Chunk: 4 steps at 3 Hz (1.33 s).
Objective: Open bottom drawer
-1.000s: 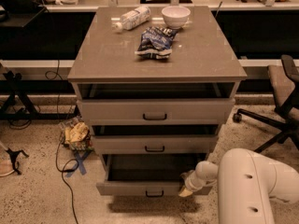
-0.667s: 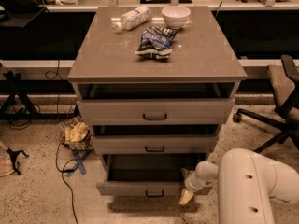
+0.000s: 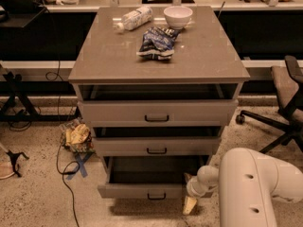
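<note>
- Bottom drawer (image 3: 142, 190) is sitting lowest in the cabinet (image 3: 94, 65). Its front is standing well forward of the two fronts above, so the dark inside is showing.
- I am judging the pull as largely made, though how much travel is remaining is not showing.
- Gripper (image 3: 190, 203) is hanging low near the floor, just beside the right end of that front. It is well away from the handle (image 3: 156, 196), which is sitting at the front's middle. The gripper is wide open and is not gripping anything.
- Arm (image 3: 251, 188) is filling the lower right corner, close to the cabinet's right side.
- Middle drawer (image 3: 189, 145) and top drawer (image 3: 199, 112) are each showing a dark gap above their fronts.
- What could be going wrong from here:
  - A sideways nudge from the gripper against the front's right end would be skewing the drawer on its runners and jamming it.
  - A forward bump from the gripper or arm would be pushing the front back in and undoing the opening.
  - Any further pull taken at the corner, and not at the handle, would be twisting the drawer. Too long a pull would be risking it coming off its runners.
  - A knock on the cabinet would be shaking its top, where the bottle (image 3: 134, 19) is lying on its side and could be rolling off. The bowl (image 3: 178, 16) and bag (image 3: 156, 41) look steadier.
  - A careless retreat would be bringing the arm toward the chair (image 3: 284, 103) standing to the right.
</note>
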Each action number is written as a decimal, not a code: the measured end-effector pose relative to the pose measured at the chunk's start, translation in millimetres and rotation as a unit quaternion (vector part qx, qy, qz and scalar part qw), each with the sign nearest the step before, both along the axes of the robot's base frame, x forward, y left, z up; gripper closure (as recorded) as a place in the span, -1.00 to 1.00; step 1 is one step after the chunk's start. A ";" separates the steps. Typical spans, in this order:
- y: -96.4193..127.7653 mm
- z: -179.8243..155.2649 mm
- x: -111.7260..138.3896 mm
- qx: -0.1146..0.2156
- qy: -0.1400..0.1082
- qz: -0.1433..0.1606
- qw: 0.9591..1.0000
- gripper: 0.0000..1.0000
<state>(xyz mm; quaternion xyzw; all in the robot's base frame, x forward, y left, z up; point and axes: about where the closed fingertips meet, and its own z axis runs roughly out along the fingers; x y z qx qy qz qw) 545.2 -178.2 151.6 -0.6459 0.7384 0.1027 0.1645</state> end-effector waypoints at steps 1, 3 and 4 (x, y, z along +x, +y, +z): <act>-0.2 3.4 -19.3 0.002 0.008 0.001 1.000 -0.63; -5.7 8.9 -37.4 0.018 0.017 -0.008 1.000 0.31; -5.7 8.9 -37.5 0.018 0.017 -0.008 1.000 0.78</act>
